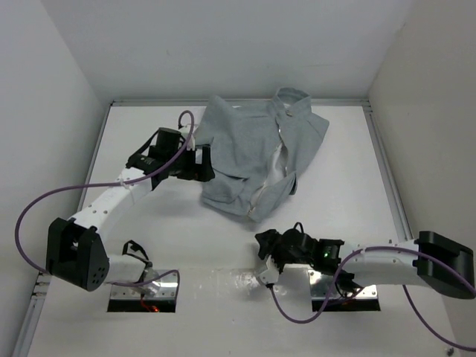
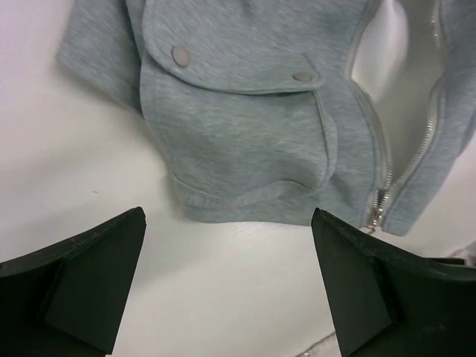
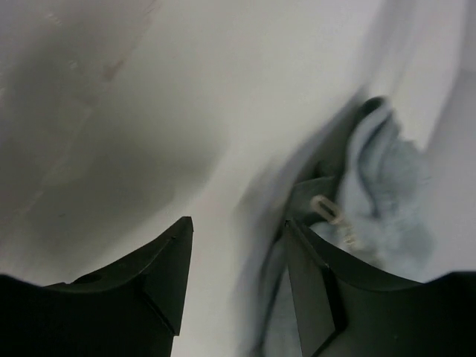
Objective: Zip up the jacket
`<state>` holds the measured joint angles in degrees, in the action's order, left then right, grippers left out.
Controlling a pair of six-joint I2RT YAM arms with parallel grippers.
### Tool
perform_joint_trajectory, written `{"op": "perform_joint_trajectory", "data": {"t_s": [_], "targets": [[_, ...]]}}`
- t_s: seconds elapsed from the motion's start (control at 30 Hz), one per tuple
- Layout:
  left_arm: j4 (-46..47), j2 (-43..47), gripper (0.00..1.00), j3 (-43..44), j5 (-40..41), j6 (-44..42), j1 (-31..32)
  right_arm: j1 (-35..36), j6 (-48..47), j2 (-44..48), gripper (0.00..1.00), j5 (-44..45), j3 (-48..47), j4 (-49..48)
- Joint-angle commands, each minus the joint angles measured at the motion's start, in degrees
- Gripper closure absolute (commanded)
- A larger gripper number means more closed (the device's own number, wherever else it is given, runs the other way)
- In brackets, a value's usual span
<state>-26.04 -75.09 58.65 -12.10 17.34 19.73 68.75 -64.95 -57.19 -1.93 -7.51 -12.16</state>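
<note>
The light grey jacket (image 1: 256,145) lies crumpled at the back middle of the white table, front partly open and showing white lining. In the left wrist view the jacket (image 2: 245,126) shows a pocket flap with two snaps (image 2: 181,54) and the zipper slider (image 2: 381,199) low at the hem, teeth apart above it. My left gripper (image 1: 206,163) is open and empty at the jacket's left edge; its jaws (image 2: 227,249) stand wide over bare table just short of the hem. My right gripper (image 1: 264,253) is open and empty, just in front of the hem. Its view is blurred, with the jacket (image 3: 390,186) and a zipper pull (image 3: 326,208) beside its right finger (image 3: 309,275).
White walls enclose the table (image 1: 349,178) on the left, back and right. Purple cables (image 1: 44,197) loop off both arms. A strip of clear tape (image 1: 223,281) lies on the table near the front edge, between two metal base plates (image 1: 145,294).
</note>
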Motion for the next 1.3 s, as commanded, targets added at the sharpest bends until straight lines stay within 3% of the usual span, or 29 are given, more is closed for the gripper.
{"op": "perform_joint_trajectory", "data": {"t_s": [0.0, 0.23, 0.7, 1.13, 1.27], "targets": [[1.07, 2.67, 0.00, -0.29, -6.00, 3.13, -2.41, 1.47, -7.91, -1.95, 0.48, 0.00, 0.30, -18.68], [3.27, 2.76, 0.00, -2.75, -11.10, 4.37, -4.26, 2.00, -13.27, -6.00, 0.48, 0.00, 1.88, -25.80], [3.28, -0.23, 0.00, -0.56, -16.03, 6.56, -6.36, -2.21, -20.47, -23.66, 0.53, 0.00, 0.22, -43.37], [3.28, -1.90, 0.00, -0.56, -17.70, 7.61, -6.89, -6.26, -22.24, -30.35, 0.59, -1.41, -0.75, -47.43], [3.28, -2.43, 0.00, -0.56, -18.22, 7.62, -6.89, -6.78, -22.24, -31.14, 0.65, -1.32, -1.45, -47.08]]}}
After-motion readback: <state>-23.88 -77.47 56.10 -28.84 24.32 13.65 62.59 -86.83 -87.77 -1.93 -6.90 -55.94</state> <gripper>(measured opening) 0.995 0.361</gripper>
